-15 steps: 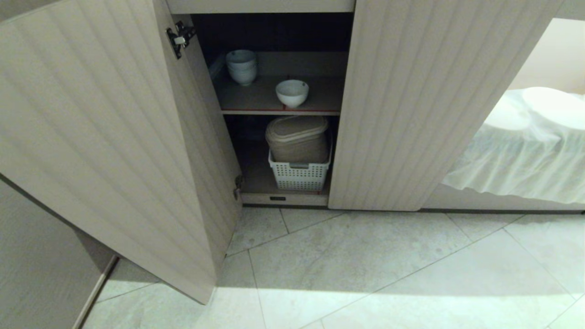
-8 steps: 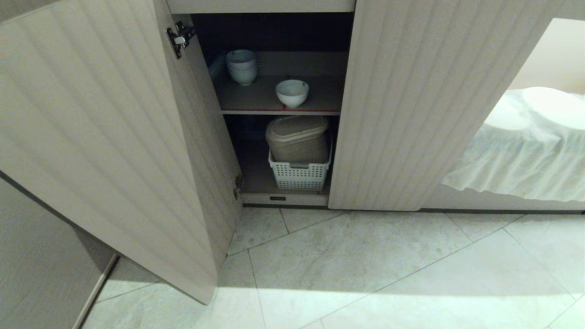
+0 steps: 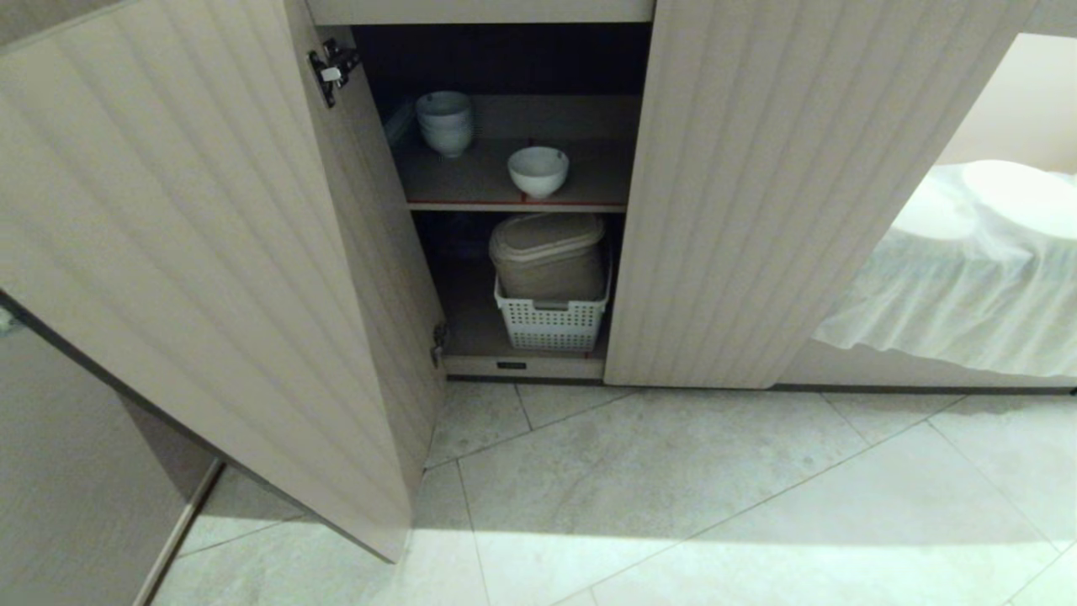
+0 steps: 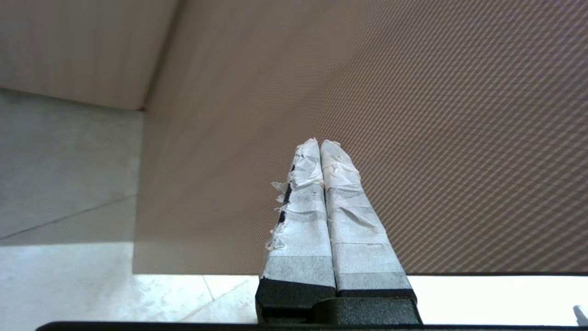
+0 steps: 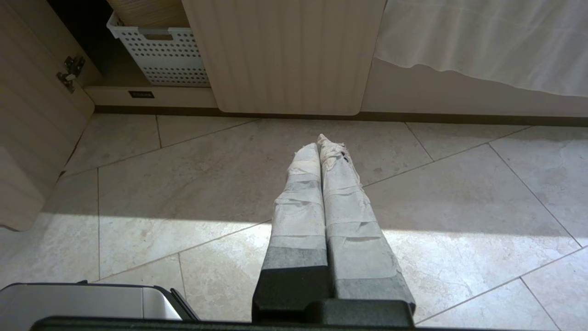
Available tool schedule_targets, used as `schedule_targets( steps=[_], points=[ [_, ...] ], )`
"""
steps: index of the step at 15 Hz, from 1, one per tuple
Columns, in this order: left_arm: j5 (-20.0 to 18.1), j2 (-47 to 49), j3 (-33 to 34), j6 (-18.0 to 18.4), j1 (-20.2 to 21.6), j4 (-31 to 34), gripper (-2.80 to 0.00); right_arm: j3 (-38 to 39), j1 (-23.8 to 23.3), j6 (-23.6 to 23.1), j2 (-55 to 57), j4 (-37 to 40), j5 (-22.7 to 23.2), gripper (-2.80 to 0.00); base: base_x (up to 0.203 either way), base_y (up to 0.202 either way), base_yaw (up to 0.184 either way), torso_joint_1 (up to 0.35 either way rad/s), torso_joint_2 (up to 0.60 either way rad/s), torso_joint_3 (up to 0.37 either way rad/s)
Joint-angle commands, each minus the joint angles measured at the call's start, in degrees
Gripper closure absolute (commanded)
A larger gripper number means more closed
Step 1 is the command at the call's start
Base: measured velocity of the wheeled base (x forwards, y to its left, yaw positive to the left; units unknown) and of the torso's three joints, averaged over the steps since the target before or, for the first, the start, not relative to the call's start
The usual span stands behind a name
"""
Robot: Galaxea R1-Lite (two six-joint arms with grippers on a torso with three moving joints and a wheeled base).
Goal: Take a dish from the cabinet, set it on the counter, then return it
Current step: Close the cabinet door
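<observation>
- Head view shows the cabinet (image 3: 505,202) with its left door (image 3: 210,269) swung wide; against the pictures from a second ago, that door's lower corner has crept a little further toward the opening, so the door appears to be swinging.
- Only the left claw's fingertips show in this view, at the far left edge.
- The dish (image 3: 538,171) sits upright near the front edge of the upper shelf (image 3: 589,181), close to the red strip, apart from the stack of bowls (image 3: 445,123) at the shelf's back left corner.
- Below, a white basket (image 3: 551,324) holding a beige lidded bin (image 3: 547,252) stands on the bottom shelf.
- The right door (image 3: 757,194) covers the right half of the opening.
- Left wrist view has the left claw (image 4: 320,143) clenched, fingers pressed together on nothing, its tips close against a broad panel that is probably the left door; contact cannot be told.
- Right wrist view shows the right claw (image 5: 321,140) also clenched and empty, hanging parked over the tiled floor (image 5: 183,184) before the cabinet.
- Judged from this, the dish is already back on its shelf and the left claw looks to be nudging the door, likely closing up; if so, little of the task remains.
- The shelf for setting the dish down is in view.
</observation>
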Motion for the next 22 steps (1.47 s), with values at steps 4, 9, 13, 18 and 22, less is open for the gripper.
schedule_targets(
  steps=[4,9,13,18,22],
  points=[
    [-0.3,-1.0,0.3,-0.1,-2.5,0.1,0.00,0.0,0.0,0.0,0.0,0.0,0.0,0.00,0.000,0.000,0.000,0.000,0.00,0.000],
    [-0.3,-2.0,1.4,-0.2,-5.3,0.1,0.00,0.0,0.0,0.1,0.0,0.0,0.0,0.00,0.000,0.000,0.000,0.000,0.00,0.000],
    [-0.3,-2.7,2.0,-0.5,-8.5,0.1,0.00,0.0,0.1,0.0,0.0,-0.1,0.0,0.00,0.000,0.000,0.000,0.000,0.00,0.000],
    [-0.2,-3.0,2.0,-1.3,-12.3,0.1,0.00,0.0,0.0,0.0,0.0,0.0,0.0,0.00,0.000,0.000,0.000,0.000,0.00,0.000],
    [-0.2,-2.7,2.0,-1.3,-15.6,0.1,0.00,0.0,0.0,0.0,0.0,0.0,0.0,0.00,0.000,0.000,0.000,0.000,0.00,0.000]
  ],
)
